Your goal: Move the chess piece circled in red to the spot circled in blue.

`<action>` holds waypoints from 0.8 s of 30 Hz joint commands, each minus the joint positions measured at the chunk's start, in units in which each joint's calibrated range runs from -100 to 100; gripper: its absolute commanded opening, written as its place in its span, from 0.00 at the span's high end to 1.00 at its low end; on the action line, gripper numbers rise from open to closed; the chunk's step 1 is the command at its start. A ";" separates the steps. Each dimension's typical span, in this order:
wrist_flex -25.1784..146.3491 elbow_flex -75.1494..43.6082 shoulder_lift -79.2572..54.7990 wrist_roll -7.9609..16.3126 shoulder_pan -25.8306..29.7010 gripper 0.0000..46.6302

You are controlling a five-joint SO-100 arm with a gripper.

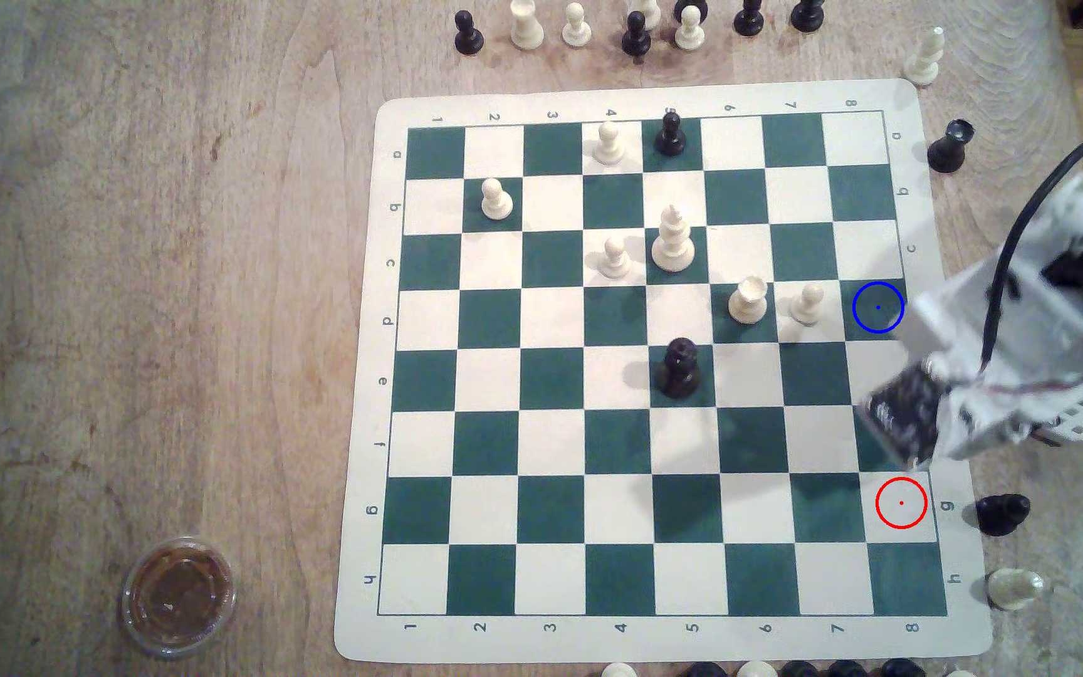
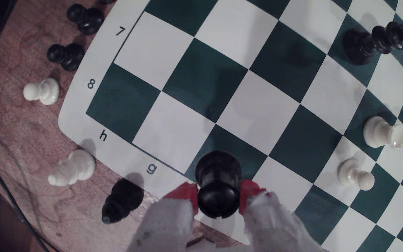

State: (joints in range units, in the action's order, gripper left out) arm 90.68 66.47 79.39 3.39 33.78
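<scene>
In the wrist view, the black chess piece (image 2: pixel 217 174), with its wide round base and flat cup-rim top, sits between my red-padded fingers (image 2: pixel 186 193). My gripper (image 2: pixel 218 195) is shut on it, over the board mat's edge near the "g" label. In the exterior view, my white arm (image 1: pixel 982 364) reaches in from the exterior view's right over the column 8 squares and hides the piece. The red-circled cream square (image 1: pixel 901 502) is bare. The spot (image 1: pixel 877 307) is a dark green square ringed in blue, unoccupied, just beyond the arm.
A white pawn (image 1: pixel 807 303) and a white rook (image 1: pixel 748 299) stand in the spot's row, beside it. A tall black piece (image 1: pixel 680 368) stands mid-board. Loose pieces lie off the mat's right edge, black (image 1: pixel 1001 514) and white (image 1: pixel 1014 588). A lidded cup (image 1: pixel 179 594) sits at lower left.
</scene>
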 commanded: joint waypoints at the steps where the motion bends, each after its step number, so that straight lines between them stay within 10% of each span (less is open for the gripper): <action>1: 6.95 -4.19 7.79 -1.66 -5.74 0.92; 13: 8.50 -3.64 6.44 -9.96 -30.22 0.92; 24: 7.44 -4.28 -6.13 -11.67 -35.69 0.92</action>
State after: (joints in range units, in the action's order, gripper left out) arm 97.37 62.86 77.63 -7.35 -0.59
